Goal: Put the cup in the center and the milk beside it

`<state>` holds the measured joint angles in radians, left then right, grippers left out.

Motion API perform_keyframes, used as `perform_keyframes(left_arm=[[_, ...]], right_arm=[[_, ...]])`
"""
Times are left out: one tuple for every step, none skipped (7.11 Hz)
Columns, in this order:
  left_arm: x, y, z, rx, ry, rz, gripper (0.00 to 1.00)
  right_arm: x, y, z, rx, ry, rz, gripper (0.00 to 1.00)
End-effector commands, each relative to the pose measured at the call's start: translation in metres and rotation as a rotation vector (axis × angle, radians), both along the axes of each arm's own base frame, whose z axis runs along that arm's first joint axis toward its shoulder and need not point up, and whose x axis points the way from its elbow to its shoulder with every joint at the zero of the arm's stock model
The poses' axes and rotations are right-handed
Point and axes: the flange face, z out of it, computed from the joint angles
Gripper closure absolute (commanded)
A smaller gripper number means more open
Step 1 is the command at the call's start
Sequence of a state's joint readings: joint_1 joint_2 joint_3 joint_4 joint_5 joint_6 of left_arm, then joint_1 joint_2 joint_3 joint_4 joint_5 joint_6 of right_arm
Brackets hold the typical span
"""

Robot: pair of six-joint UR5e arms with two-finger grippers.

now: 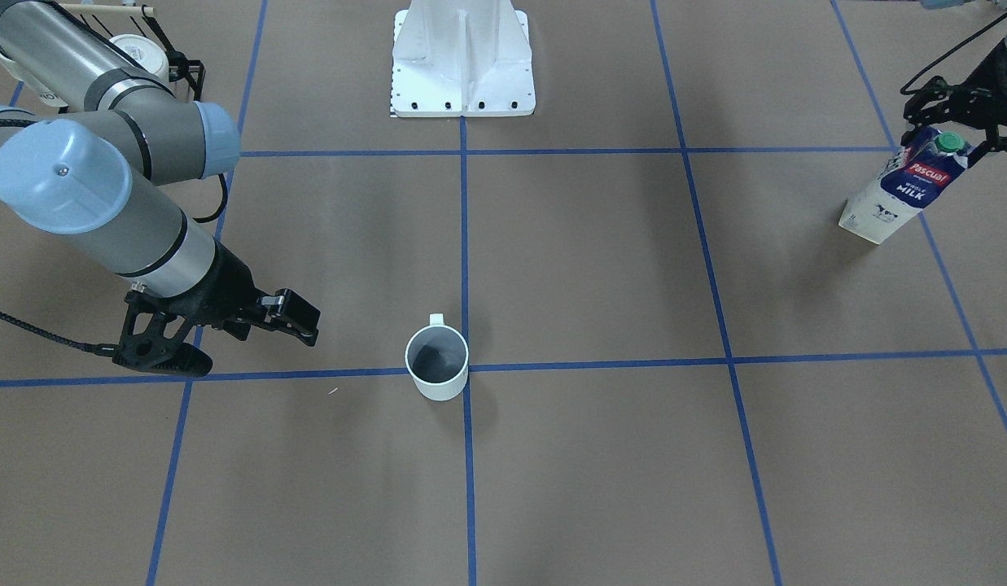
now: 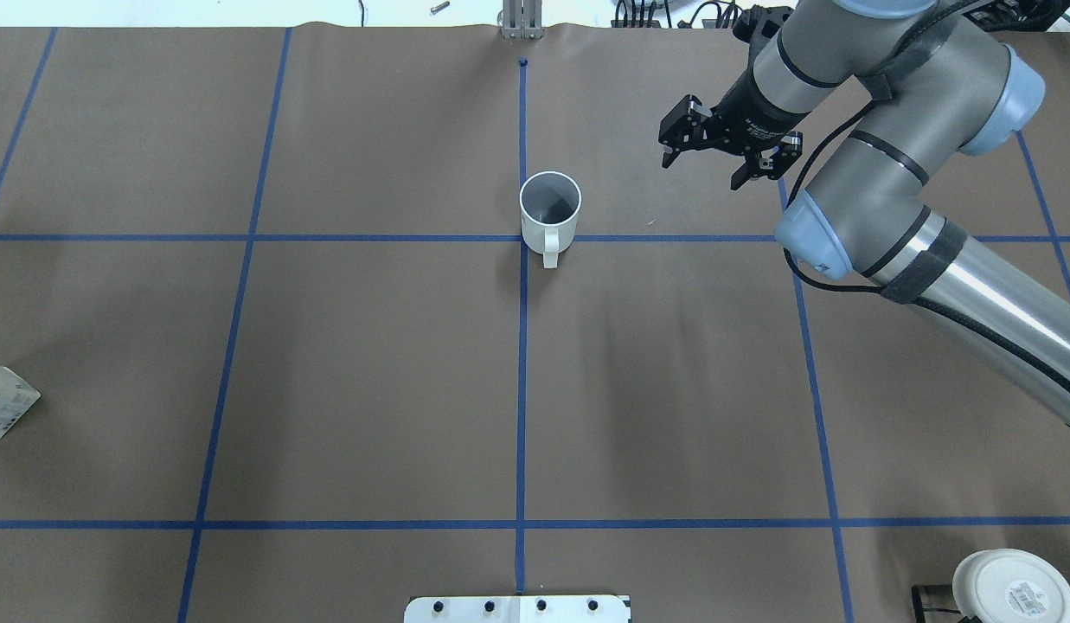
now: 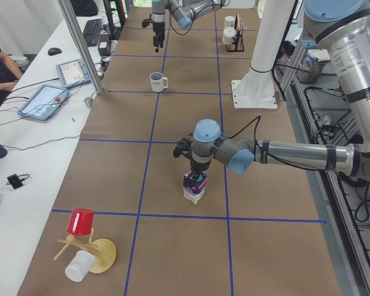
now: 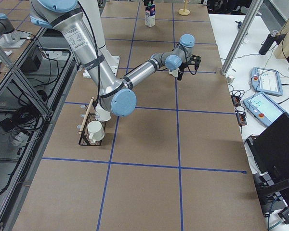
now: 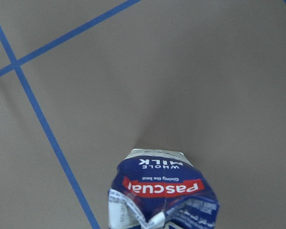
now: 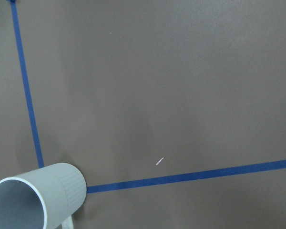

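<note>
Milk (image 5: 163,191) sits between the open jaws of left tool (image 1: 952,134); right tool (image 2: 702,170) gapes.

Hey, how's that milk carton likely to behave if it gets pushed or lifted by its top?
The milk stands tall on a small base, so a high push would probably tip it. Its top looks creased in the left wrist view, so the cardboard likely gives when squeezed.

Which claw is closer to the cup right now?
Right. The right claw hangs open beside the cup, on the robot's right of it. The left claw is far off on the robot's left, around the top of the milk.
</note>
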<state>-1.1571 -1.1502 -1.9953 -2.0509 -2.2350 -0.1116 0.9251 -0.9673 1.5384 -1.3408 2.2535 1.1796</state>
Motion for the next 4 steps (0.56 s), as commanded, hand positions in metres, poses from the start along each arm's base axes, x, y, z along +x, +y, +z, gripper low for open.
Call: perform_keyframes(left_arm=[[0.0094,-0.001,0.0001,0.002,0.002,0.025,0.02],[0.0092,-0.0016,0.0012,0.0,0.002,0.022,0.09],[0.0091,-0.0015,0.0036,-0.003,0.0,0.023,0.35],[0.0094,-0.002,0.0046,-0.006,-0.001,0.022,0.55]], right_arm=[[-0.0002,-0.0002,0.001,-0.002,0.001,0.0,0.0],[-0.0002,-0.0002,0.001,-0.002,0.001,0.0,0.0],[-0.0011,0.0004,0.001,-0.002,0.001,-0.002,0.0],[-0.001,0.0005,-0.0007,0.001,-0.001,-0.002,0.0]])
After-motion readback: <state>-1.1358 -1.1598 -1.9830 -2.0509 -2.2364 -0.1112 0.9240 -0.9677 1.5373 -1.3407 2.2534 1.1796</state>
